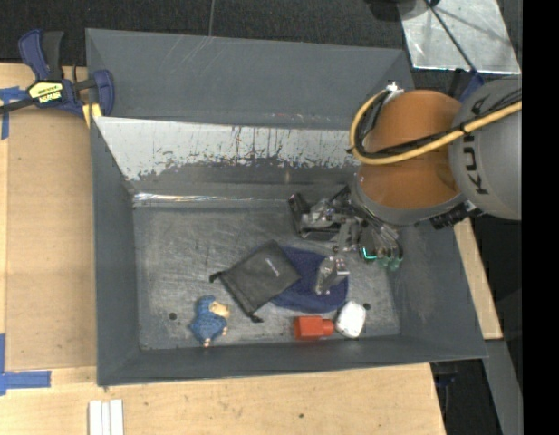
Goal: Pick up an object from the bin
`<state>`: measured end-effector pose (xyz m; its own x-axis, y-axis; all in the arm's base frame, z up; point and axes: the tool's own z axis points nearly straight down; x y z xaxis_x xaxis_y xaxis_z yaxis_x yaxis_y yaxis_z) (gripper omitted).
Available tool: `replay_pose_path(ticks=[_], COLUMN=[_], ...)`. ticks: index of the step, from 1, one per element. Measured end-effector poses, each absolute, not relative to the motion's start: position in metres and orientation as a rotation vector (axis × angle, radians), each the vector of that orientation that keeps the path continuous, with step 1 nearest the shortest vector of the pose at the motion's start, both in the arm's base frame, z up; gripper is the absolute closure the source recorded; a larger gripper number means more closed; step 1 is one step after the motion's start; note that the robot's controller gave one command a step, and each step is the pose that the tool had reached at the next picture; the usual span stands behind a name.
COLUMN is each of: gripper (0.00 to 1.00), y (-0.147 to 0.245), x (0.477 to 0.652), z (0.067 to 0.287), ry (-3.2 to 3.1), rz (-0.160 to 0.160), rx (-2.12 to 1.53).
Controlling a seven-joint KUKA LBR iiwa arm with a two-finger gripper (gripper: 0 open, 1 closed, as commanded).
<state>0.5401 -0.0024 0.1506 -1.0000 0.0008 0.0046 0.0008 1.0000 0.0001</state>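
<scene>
My gripper (331,275) hangs low in the right half of the bin, its tip over a blue cloth (308,290) that lies crumpled on the floor. A dark grey flat pouch (261,277) rests partly on the cloth's left side, just left of the gripper. Near the front wall, below the gripper, sit a small red block (313,327) and a white rounded piece (351,320) side by side. I see nothing held.
A small blue and tan toy figure (207,321) lies at the front left of the bin floor. The arm's orange cover and yellow cable hang over the bin's right back corner.
</scene>
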Motion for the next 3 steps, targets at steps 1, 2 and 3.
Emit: replay_pose_path(ticks=[1, 2, 3], gripper=[0.0, 1.0, 1.0], y=[-0.022, -0.023, -0.011], x=[0.54, 0.539, 0.536], z=[0.099, 0.097, 0.264], ry=[-3.152, -3.145, -3.151], rz=[-0.005, -0.002, -0.001], rx=[-0.103, -0.106, -0.116])
